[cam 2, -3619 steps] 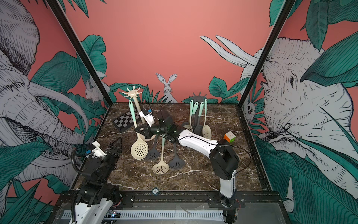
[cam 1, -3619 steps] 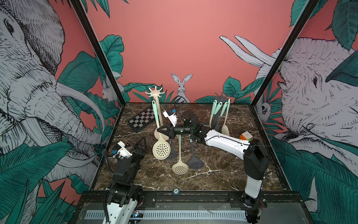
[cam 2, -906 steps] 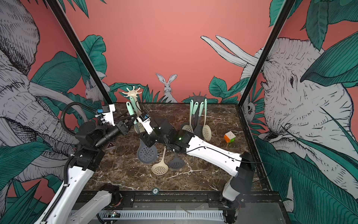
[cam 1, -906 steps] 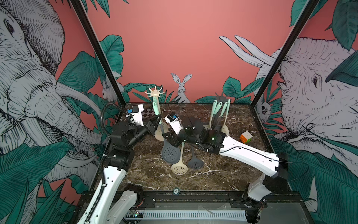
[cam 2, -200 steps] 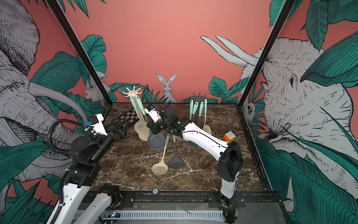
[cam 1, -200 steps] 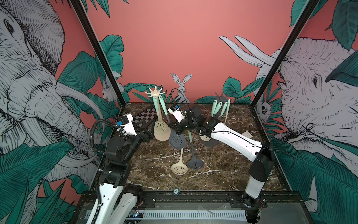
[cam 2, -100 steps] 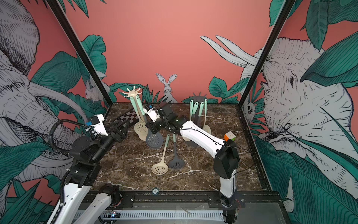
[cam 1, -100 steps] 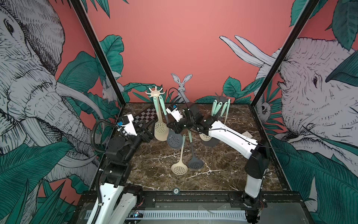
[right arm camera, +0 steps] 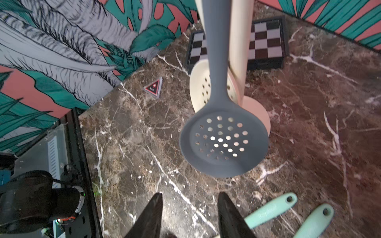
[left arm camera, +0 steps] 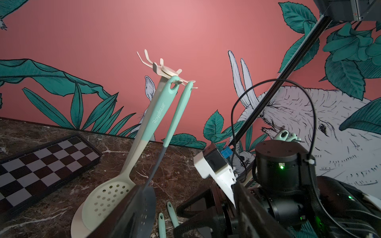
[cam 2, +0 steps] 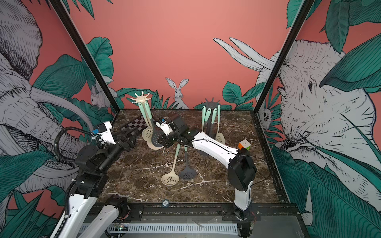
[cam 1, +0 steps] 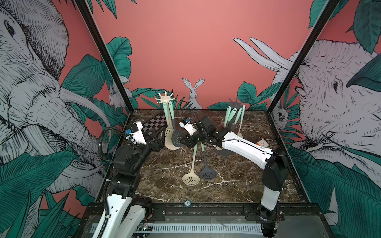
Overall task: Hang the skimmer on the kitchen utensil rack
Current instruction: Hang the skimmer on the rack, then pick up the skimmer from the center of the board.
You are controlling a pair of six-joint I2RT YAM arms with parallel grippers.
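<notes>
My right arm rises from its base at the 4 o'clock corner of the table (cam 1: 165, 175), elbow bent, and its white forearm slants across toward 10 o'clock; the wrist tips my right gripper (right arm camera: 189, 195) downward and toward 9 o'clock, its two dark fingers spread with only marble between them; the grey skimmer (right arm camera: 223, 142) hangs just ahead of those fingertips, apart from them, its holed bowl clear of the table in the right wrist view; in both top views it hangs from the cream rack (cam 1: 165, 99) at 11 o'clock, and the left wrist view shows the hole of its mint handle (left arm camera: 177, 111) hooked over a prong, just beside the cream skimmer (left arm camera: 109, 197) on the neighbouring prong; my left arm climbs from 7 o'clock, folds at the elbow and reaches toward 1 o'clock; my left gripper (cam 2: 132, 137) hovers near the rack's foot at 9 o'clock of it, fingers parted and holding nothing, with the chessboard (cam 1: 154, 123) behind it at 12 o'clock.
</notes>
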